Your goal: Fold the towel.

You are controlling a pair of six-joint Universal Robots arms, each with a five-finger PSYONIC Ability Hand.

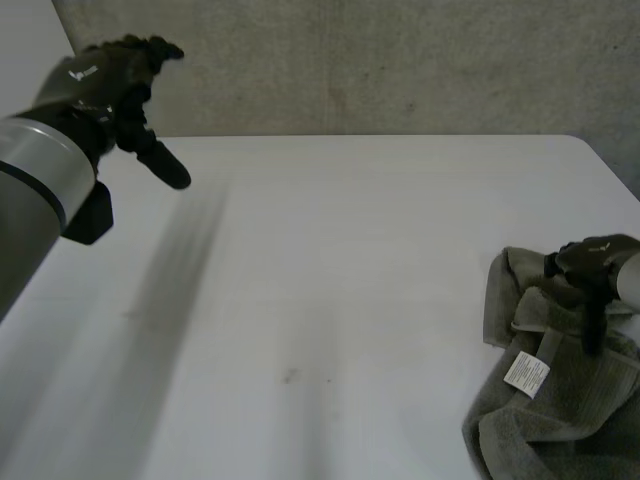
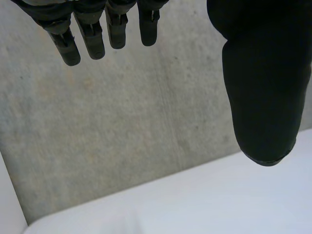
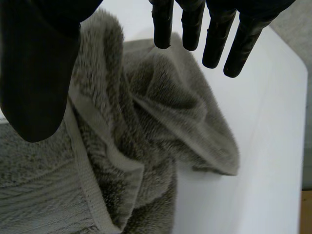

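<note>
**Towel bunched at the right edge, under the right hand**

The white table (image 1: 330, 300) carries one thing. The grey towel (image 1: 560, 410) lies crumpled against the table's right edge and runs down towards the near right corner. It is ridged and folded over itself, so no clean long axis can be read.

The right hand (image 1: 590, 262) sits directly over the heap's far part. Its fingers are straight and its thumb is spread wide, and a towel ridge lies beneath the gap between them.

The left hand (image 1: 120, 80) hangs raised above the far left corner, relaxed and empty, well apart from the towel.

A white label (image 1: 526, 370) faces up just beside the right hand.

The right hand is much the nearer, so I judge the first grasp falls to it.
</note>
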